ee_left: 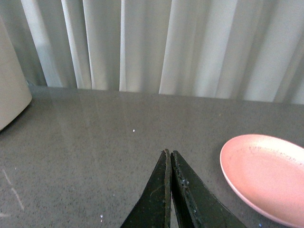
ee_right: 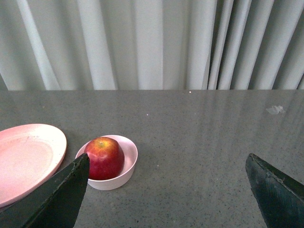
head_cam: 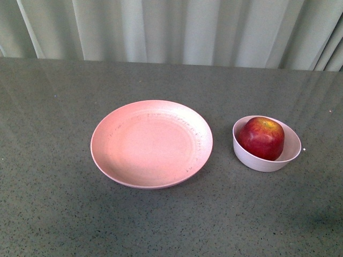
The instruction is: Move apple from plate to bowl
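The dark red apple (head_cam: 261, 137) rests inside the small pale bowl (head_cam: 266, 160), right of the wide pink plate (head_cam: 151, 143), which holds nothing. No arm shows in the front view. In the right wrist view my right gripper (ee_right: 167, 164) stands wide open over bare table, with the apple (ee_right: 104, 157) in the bowl (ee_right: 129, 161) beyond one fingertip and the plate (ee_right: 28, 154) at the edge. In the left wrist view my left gripper (ee_left: 168, 152) is shut with nothing between its fingers, and the plate (ee_left: 266, 175) lies off to one side.
A grey speckled table (head_cam: 64, 203) runs back to pale curtains (head_cam: 171, 29). A rounded cream object (ee_left: 10, 90) stands at the edge of the left wrist view. A small white scrap (ee_right: 276, 110) lies far off on the table in the right wrist view.
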{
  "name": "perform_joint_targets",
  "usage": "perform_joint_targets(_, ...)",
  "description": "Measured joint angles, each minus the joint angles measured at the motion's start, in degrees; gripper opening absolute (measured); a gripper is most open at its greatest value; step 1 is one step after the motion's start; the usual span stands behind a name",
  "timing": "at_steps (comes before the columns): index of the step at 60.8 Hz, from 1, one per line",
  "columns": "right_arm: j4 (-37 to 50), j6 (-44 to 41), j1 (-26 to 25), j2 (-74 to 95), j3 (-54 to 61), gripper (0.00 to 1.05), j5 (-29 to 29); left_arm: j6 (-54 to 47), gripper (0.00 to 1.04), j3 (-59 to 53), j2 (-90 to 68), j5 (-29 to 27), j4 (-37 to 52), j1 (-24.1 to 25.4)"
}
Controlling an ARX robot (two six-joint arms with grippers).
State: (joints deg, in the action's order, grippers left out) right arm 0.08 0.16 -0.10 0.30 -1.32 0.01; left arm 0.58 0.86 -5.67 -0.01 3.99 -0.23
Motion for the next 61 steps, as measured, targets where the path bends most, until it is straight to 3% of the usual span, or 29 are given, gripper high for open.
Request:
perform_joint_targets(3,0.0,0.0,0.0,0.02,0.0,0.96,0.0,-0.02,0.02,0.0,4.02,0.0,-3.54,0.0)
perform_joint_targets(37,0.0,0.0,0.0,0.0,0.0,0.96,0.0,-0.02,0.02,0.0,4.81,0.0,-4.0,0.04)
perform_joint_targets(61,0.0,0.0,0.0,0.0,0.0,0.96,-0.02,-0.02,0.67,0.0,4.81,0.0,-4.0,0.04)
